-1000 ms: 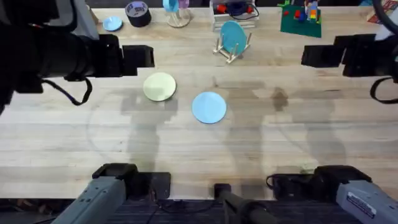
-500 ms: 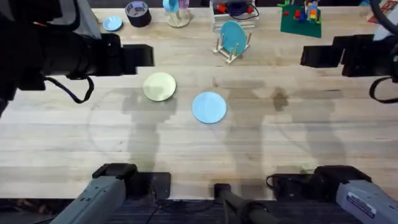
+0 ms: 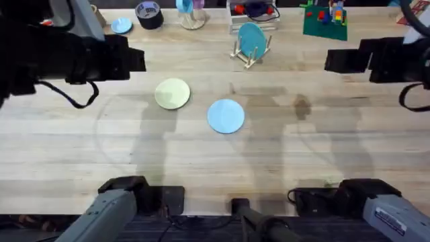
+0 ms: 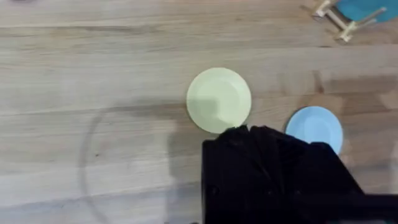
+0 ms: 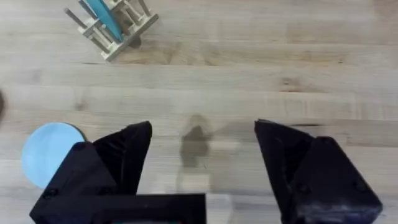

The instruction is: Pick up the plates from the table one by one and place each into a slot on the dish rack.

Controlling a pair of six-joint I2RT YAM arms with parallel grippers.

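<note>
Yellow plate (image 3: 173, 93) and blue plate (image 3: 226, 115) lie flat mid-frame, waiting. Rack (image 3: 250, 46), upper centre, already holds one. Right gripper (image 5: 203, 152) hangs spread, empty; left gripper is shut.

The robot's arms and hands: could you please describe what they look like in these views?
Both arms are black and boxy. The left arm trails a looping black cable. Grey housings sit at the bases, the right base bearing a white label. The right hand has two broad, matte black wedge-shaped fingers; the left hand appears as a dark angular block.
</note>
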